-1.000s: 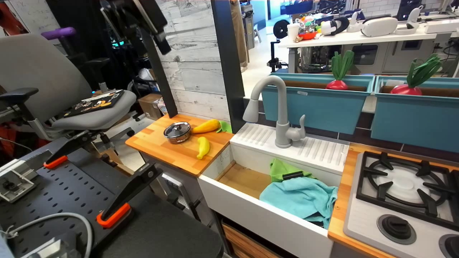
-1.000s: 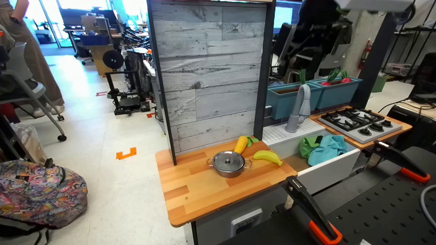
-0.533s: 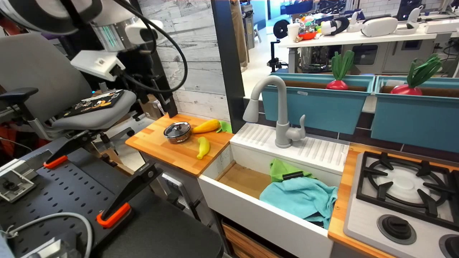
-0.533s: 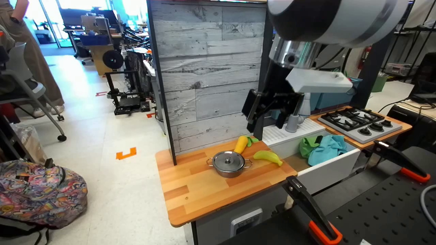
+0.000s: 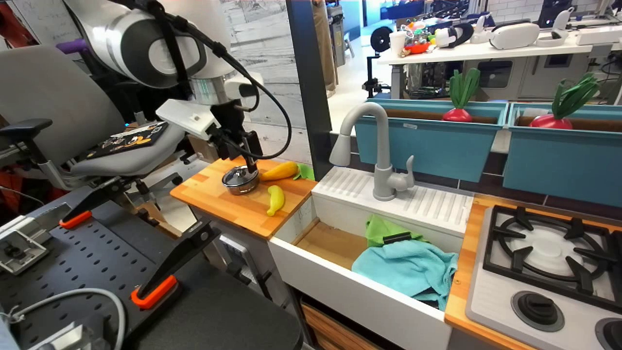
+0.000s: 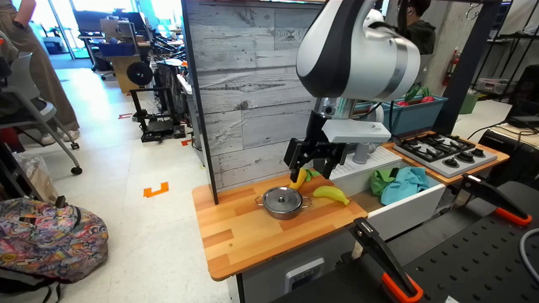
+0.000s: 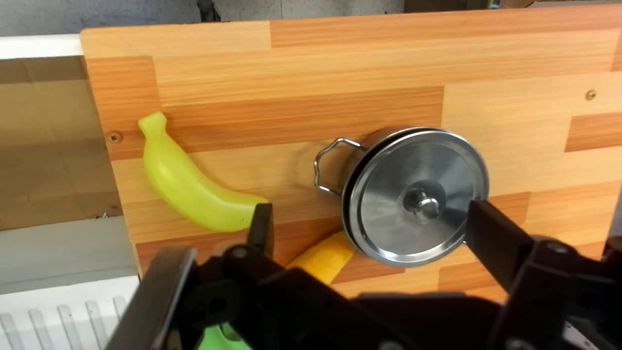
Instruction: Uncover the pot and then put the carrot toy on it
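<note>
The small silver pot (image 5: 241, 188) stands on the wooden counter with its round metal lid (image 6: 281, 200) on top. In the wrist view the lid's knob (image 7: 427, 208) faces up, right of the middle between my fingers. The carrot toy (image 5: 280, 171), yellow-orange with green leaves, lies beside the pot near the wall panel. It also shows in the wrist view (image 7: 324, 257), partly hidden by the gripper. My gripper (image 6: 310, 176) is open and empty, above the counter by the pot and carrot toy. In the wrist view (image 7: 369, 206) its right finger overlaps the lid's edge; contact cannot be told.
A yellow banana toy (image 7: 199, 189) lies on the counter near the sink. The white sink (image 5: 359, 296) holds a blue cloth (image 5: 406, 267) and a green cloth (image 5: 384, 231). A grey faucet (image 5: 383, 150) and a wooden wall panel (image 6: 257, 97) rise behind.
My arm has come down into view from above, and the open gripper has lowered toward the pot and carrot toy. The pot, lid, carrot toy and banana toy have not moved.
</note>
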